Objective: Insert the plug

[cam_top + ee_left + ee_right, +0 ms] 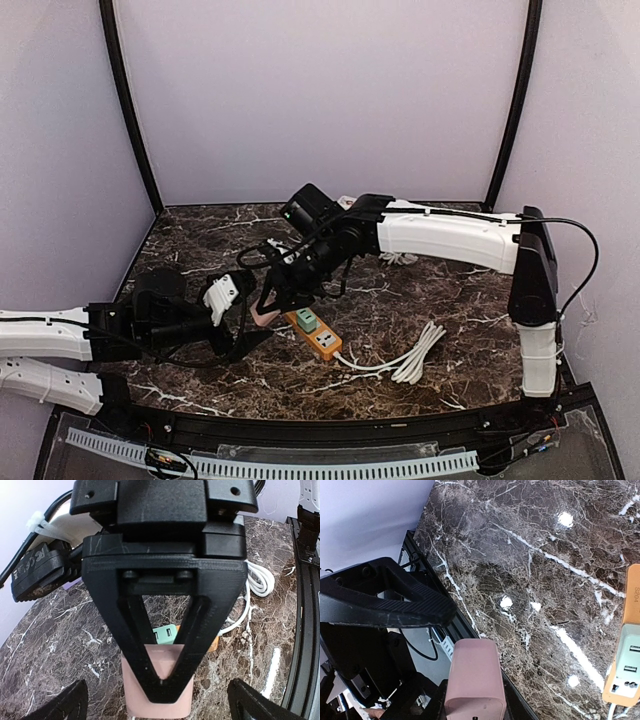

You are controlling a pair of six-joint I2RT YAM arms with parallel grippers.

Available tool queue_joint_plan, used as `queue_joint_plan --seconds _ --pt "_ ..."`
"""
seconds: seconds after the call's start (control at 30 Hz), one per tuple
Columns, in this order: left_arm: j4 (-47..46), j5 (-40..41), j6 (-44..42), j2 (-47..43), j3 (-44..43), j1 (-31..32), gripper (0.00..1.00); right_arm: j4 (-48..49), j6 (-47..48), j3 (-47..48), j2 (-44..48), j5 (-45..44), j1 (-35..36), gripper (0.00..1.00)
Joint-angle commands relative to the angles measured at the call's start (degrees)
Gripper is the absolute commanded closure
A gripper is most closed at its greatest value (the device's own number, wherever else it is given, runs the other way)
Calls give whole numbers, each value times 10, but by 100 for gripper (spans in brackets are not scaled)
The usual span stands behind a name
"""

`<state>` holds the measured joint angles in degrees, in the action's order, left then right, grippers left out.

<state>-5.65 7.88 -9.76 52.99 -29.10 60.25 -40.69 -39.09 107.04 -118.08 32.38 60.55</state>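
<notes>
The pink plug (263, 316) hangs well above the marble table (420, 300), and my right gripper (270, 300) is shut on it. In the left wrist view the right gripper's black fingers (132, 645) meet in a V over the plug (157, 702). My left gripper (160, 711) stands wide open, its tips at the bottom corners on either side of the plug without touching it. The orange power strip (316, 332) with green sockets (166, 634) lies just beyond the plug. In the right wrist view the plug (472, 680) fills the lower middle, with the strip (626, 672) at the right edge.
A coiled white cable (412, 358) runs from the strip to the right. A black rail (330, 432) borders the table's near edge. One finger of the left gripper (385, 600) crosses the left of the right wrist view.
</notes>
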Motion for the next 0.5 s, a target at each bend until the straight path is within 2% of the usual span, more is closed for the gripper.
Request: queue_joint_plan --seconds 0.0,0.47 --pt "34 -7 -3 -22 -18 -2 1 -20 8 25 -2 -33 -2 100" --pt "103 -15 15 -82 -27 -2 1 -97 51 67 14 -104 -49 100"
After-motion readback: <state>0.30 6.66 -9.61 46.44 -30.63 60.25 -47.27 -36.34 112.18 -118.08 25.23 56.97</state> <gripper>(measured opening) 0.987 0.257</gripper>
